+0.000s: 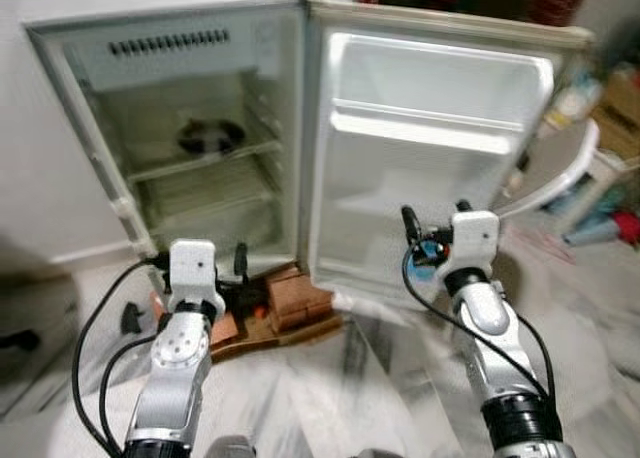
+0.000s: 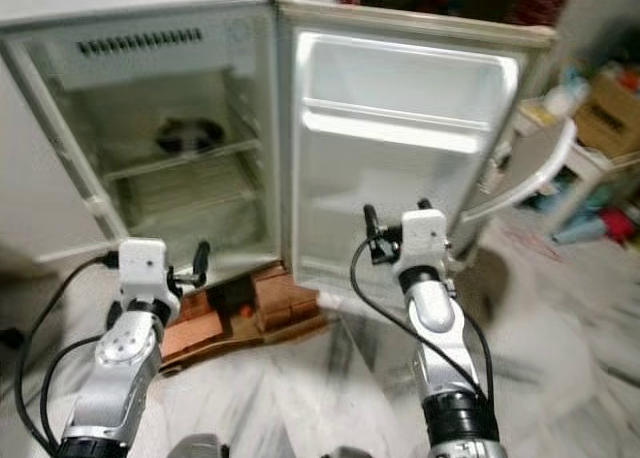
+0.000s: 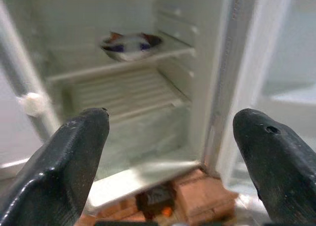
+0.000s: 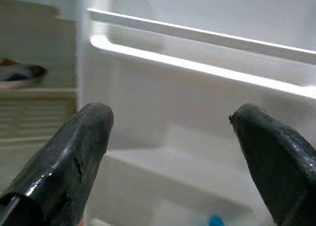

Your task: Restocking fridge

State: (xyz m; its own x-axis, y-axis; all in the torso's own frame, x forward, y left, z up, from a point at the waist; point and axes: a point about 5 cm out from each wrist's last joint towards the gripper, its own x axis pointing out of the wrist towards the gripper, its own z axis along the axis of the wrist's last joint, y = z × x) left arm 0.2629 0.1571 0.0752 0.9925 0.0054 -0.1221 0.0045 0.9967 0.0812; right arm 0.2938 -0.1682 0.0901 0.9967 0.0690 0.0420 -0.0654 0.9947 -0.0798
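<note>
A small white fridge point(image 1: 160, 63) stands open, its door point(image 1: 420, 178) swung out to the right. A dark patterned bowl point(image 1: 210, 136) sits on the upper wire shelf, also seen as the bowl point(image 3: 131, 44) in the left wrist view. The lower shelf and the upper door rack point(image 1: 430, 128) look bare. My left gripper point(image 1: 215, 273) is open, low in front of the cabinet's bottom edge, holding nothing. My right gripper point(image 1: 437, 223) is open in front of the lower half of the door, also holding nothing.
Red bricks point(image 1: 295, 293) and a wooden board prop up the fridge on the marble floor point(image 1: 330, 398). A white plastic chair point(image 1: 560, 168) stands just right of the door, with boxes and clutter point(image 1: 620, 98) behind it. The picture is slightly blurred.
</note>
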